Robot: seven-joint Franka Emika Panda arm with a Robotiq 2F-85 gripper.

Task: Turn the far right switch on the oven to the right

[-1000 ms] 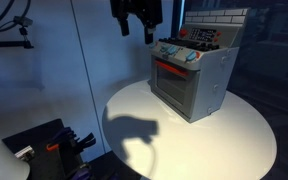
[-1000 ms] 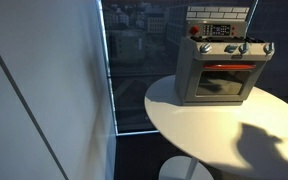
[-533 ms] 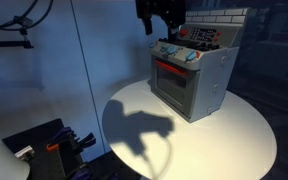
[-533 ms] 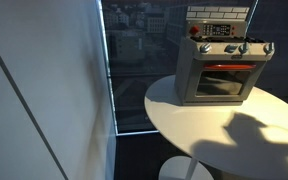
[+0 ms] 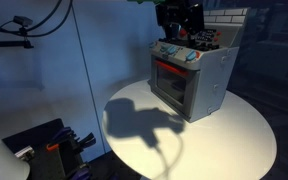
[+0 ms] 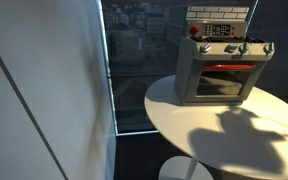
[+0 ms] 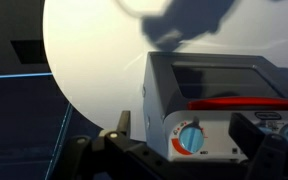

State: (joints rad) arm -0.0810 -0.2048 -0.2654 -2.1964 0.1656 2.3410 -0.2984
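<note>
The hand [image 5: 178, 32] is hovering close above the oven [image 6: 219, 75], which is standing upright on the round white surface [image 6: 171, 106] — its fingers are spread apart, gripping nothing. The switch [image 6: 267, 47] is sitting at the right end of the front knob row, too small to tell which way it is pointing.
</note>
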